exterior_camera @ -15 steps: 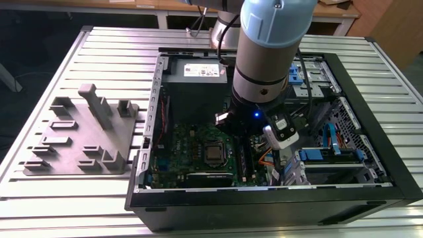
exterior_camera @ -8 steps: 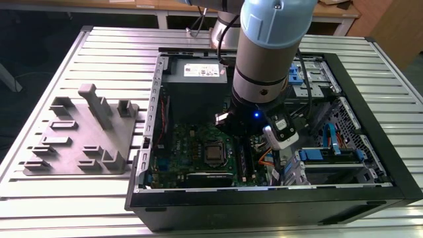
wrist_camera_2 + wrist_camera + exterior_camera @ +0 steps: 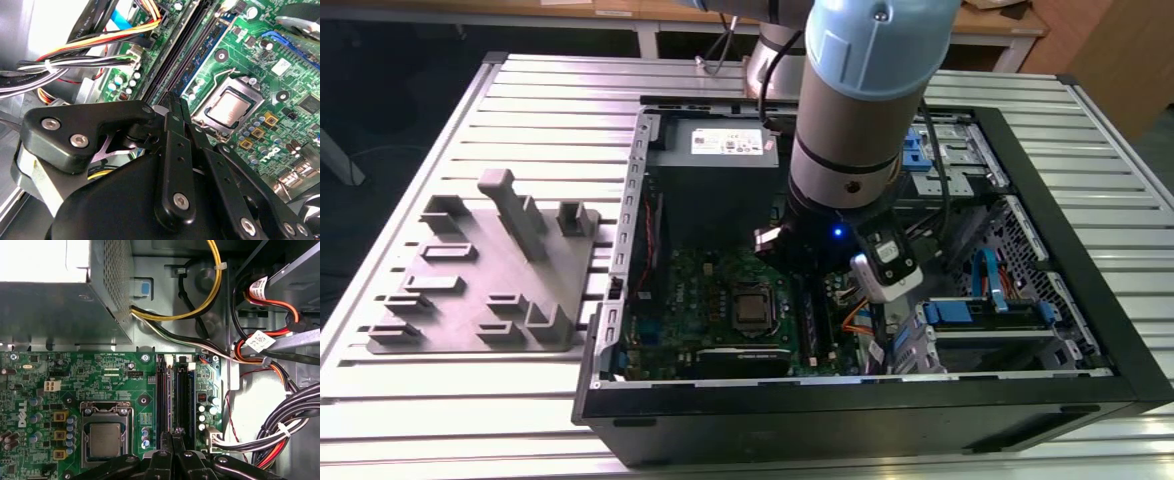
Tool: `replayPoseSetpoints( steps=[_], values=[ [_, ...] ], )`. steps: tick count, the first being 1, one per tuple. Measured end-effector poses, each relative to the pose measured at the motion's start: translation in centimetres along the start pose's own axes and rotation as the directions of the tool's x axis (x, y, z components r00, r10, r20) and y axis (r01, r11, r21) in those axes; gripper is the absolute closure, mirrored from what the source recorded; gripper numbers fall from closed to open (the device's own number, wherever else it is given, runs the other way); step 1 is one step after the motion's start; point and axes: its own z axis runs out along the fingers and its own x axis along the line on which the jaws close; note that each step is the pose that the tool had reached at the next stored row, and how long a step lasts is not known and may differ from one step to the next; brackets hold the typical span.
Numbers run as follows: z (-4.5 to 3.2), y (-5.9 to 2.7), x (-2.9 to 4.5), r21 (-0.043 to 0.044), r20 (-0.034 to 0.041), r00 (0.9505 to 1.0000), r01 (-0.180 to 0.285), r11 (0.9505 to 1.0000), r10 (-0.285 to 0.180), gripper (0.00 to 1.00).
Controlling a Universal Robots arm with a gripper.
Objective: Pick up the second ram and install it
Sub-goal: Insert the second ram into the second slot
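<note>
The black gripper [image 3: 175, 433] is pinched nearly shut, low over the long black plastic memory slots [image 3: 163, 395] by the green motherboard's [image 3: 75, 375] cable-side edge. I cannot tell whether it grips the second ram, the thin dark chip strip. Pickup seems done, seating unconfirmed.

The motherboard [image 3: 125, 390] is coloured green, with a silver processor [image 3: 105, 440] set in it. Beside it, a yellow cable [image 3: 218, 280] and a red cable [image 3: 280, 303] are seen. Above it, the gripper [image 3: 176, 432] is black, and the arm [image 3: 847, 130] is finished in grey and light blue
</note>
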Motion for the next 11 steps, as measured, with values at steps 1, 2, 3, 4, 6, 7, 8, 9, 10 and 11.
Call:
replayPoseSetpoints(
  steps=[1, 2, 3, 4, 6, 7, 8, 9, 10, 11],
  values=[
    [0.02, 0.0, 0.0, -0.0006, 0.0, 1.0, 0.0, 1.0, 0.0, 0.92],
    [0.05, 0.0, 0.0, -0.0008, 0.0, 1.0, 0.0, 1.0, 0.0, 0.92],
    [0.07, 0.0, 0.0, -0.0008, 0.0, 1.0, 0.0, 1.0, 0.0, 0.92],
    [0.08, -0.01, 0.0, -0.0007, -0.0001, 1.0, 0.0, 1.0, 0.0, 0.92],
    [0.15, -0.05, -0.04, -0.0007, -0.0001, 1.0, 0.0, 1.0, 0.0, 0.92],
    [0.15, -0.05, -0.03, -0.0006, -0.0001, 1.0, 0.0, 1.0, 0.0, 0.92],
    [0.15, -0.06, -0.03, -0.0006, -0.0001, 1.0, 0.0, 1.0, 0.0, 0.92],
    [0.18, -0.06, -0.03, -0.0007, -0.0001, 1.0, 0.0, 1.0, 0.0, 0.92],
    [0.2, -0.08, -0.03, -0.0007, 0.0, 1.0, 0.0, 1.0, 0.0, 0.92],
    [0.21, -0.08, -0.03, -0.0006, -0.0001, 1.0, 0.0, 1.0, 0.0, 0.92]
  ],
)
